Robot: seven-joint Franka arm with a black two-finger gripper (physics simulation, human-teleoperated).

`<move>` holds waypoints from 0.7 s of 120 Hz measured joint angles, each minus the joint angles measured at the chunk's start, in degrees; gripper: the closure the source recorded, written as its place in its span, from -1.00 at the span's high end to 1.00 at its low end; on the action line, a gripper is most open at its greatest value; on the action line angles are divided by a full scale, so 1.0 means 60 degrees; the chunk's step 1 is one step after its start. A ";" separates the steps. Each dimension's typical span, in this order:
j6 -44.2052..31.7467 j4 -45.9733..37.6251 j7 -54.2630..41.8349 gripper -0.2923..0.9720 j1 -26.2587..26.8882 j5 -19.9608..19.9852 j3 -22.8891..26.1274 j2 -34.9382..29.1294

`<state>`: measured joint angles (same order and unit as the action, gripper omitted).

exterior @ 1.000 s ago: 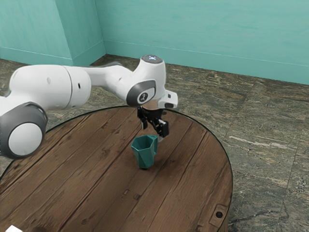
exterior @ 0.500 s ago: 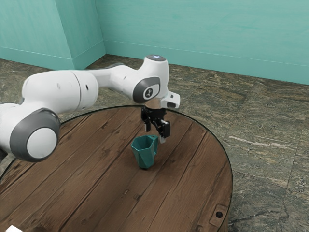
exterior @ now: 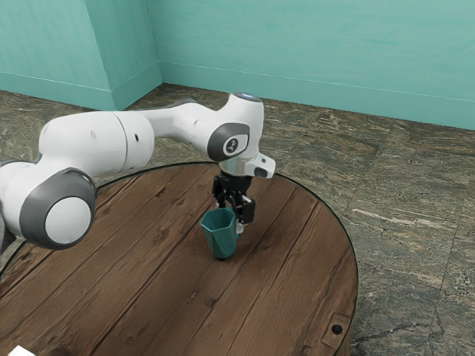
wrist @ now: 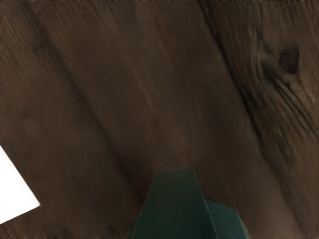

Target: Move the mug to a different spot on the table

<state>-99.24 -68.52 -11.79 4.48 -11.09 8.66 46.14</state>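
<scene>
A dark teal faceted ceramic mug stands upright near the middle of the round, dark brown wood-plank counter. The white arm's black two-finger hand points down at the mug's rim on the exterior view's right side, touching or just above it. Whether it is open or grips the mug cannot be told. In the wrist view the mug lies just under the hand, over the counter's planks.
</scene>
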 joint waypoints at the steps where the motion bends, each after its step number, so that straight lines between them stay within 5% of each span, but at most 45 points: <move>1: 0.0002 0.0001 -0.0005 0.38 0.0000 -0.0001 0.0001 0.0001; 37: 0.0029 0.0004 -0.0108 -0.13 -0.0014 -0.0027 -0.0040 -0.0019; 84: 0.0027 -0.0149 -0.0077 -0.35 0.0057 -0.0010 -0.0251 -0.0283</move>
<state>-99.08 -69.41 -12.25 4.82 -11.15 7.16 44.45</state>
